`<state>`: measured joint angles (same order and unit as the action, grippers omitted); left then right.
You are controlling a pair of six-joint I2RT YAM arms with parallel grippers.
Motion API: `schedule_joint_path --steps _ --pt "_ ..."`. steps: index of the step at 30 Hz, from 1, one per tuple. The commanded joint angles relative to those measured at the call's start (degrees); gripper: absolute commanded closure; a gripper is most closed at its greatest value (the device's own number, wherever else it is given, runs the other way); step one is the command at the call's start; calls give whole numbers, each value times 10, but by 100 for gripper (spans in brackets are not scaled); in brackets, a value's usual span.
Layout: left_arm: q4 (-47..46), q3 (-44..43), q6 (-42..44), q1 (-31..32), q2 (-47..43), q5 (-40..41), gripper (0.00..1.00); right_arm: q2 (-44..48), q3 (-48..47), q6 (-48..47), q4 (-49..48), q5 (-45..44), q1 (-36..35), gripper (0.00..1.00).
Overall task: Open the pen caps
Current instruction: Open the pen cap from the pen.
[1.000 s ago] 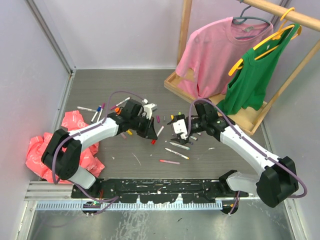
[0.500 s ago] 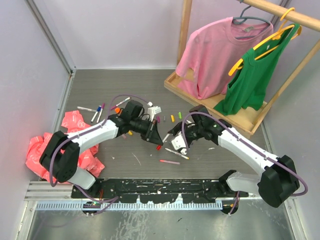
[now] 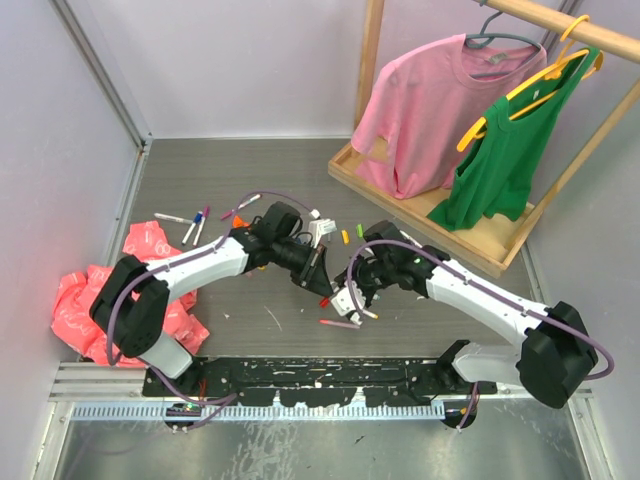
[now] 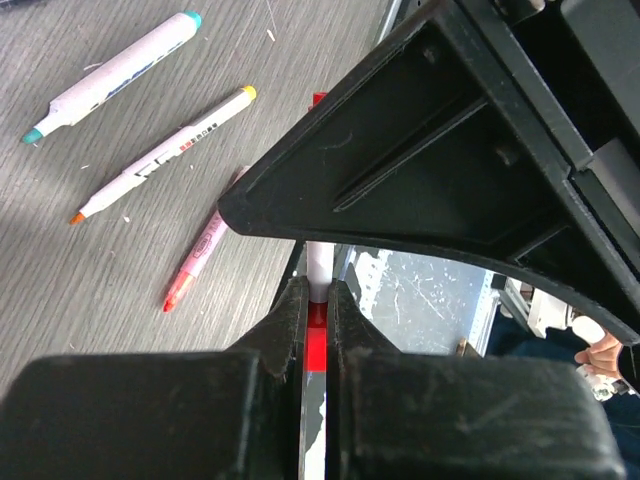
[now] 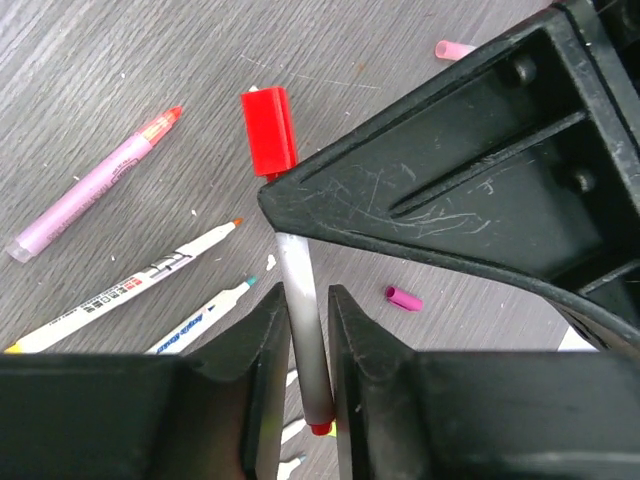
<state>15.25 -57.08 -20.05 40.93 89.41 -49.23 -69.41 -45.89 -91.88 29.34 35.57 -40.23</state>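
Hanging on one wooden rack [image 3: 372, 60], two shirts are counted: pink shirt [image 3: 430, 110], green shirt [image 3: 510, 160]. Over the table [image 3: 200, 180], one pen [image 5: 297, 268] is being clamped at its barrel by the right gripper [image 5: 305, 300], its red cap [image 5: 268, 130] pinched by the left gripper [image 4: 317, 292]; three loose pens [image 4: 165, 155] are seen nearby.

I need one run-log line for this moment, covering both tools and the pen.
left tool: shut on red-capped pen | right tool: closing on its barrel | red cap: appears still on | next: likely left tool lets go
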Motion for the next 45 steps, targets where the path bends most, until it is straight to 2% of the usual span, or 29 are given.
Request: schedule_joint_path --steps 1,3,8,13,17,23,28,37,45 --pt "0 -25 10 0 -2 -11 100 4 7 -10 -14 -17 -10 78" --pt "2 -26 9 0 -6 -3 95 7 8 -13 -12 -15 -11 84" --pt "-7 -17 1 0 -34 28 74 22 10 -15 -10 -18 -11 97" --pt "-54 20 -30 -1 -97 83 53 30 6 5 -3 -7 -11 99" --pt "-153 83 -83 -12 -172 143 46 23 -16 52 18 9 -10 99" --pt "-336 184 -208 -51 -259 182 33 7 -66 194 20 16 -7 99" --pt "-427 244 -286 -57 -300 265 2 -24 -110 389 -12 11 3 99" --pt "-505 326 -373 -58 -377 369 2 -77 -138 527 -53 -2 7 99" --pt "-510 366 -432 -57 -392 429 17 -80 -129 606 -108 4 7 99"
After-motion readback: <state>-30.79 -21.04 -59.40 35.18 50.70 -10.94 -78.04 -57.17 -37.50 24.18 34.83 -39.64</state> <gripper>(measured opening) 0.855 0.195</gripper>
